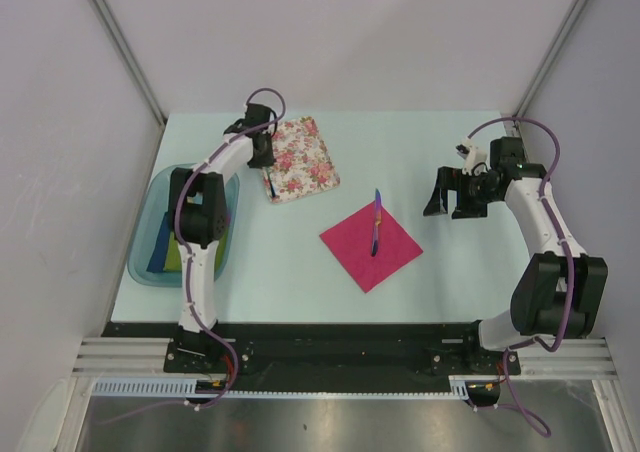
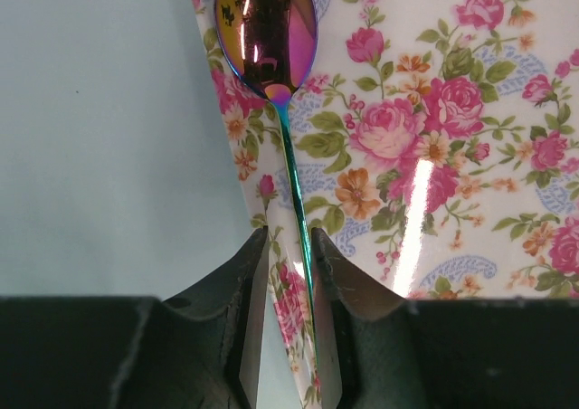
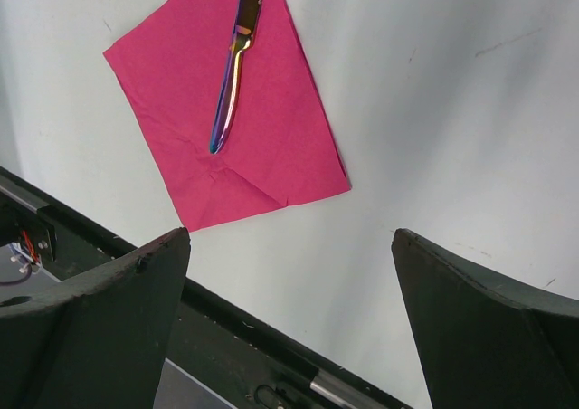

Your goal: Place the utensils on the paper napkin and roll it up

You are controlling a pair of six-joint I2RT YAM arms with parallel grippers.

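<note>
My left gripper (image 2: 288, 237) straddles the spoon (image 2: 267, 33) handle; I can't tell if it's pinched. The bowl points to 12 on the floral napkin (image 2: 452, 137). The knife (image 1: 376, 222) lies 12-to-6 on the pink napkin (image 1: 355, 252), blade at 12. My right gripper (image 3: 291, 237) gapes wide.

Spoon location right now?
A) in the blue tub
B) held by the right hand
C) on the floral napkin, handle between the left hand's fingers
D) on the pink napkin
C: the left wrist view shows the spoon lying on the floral napkin, its handle between the fingers of the left hand.
</note>
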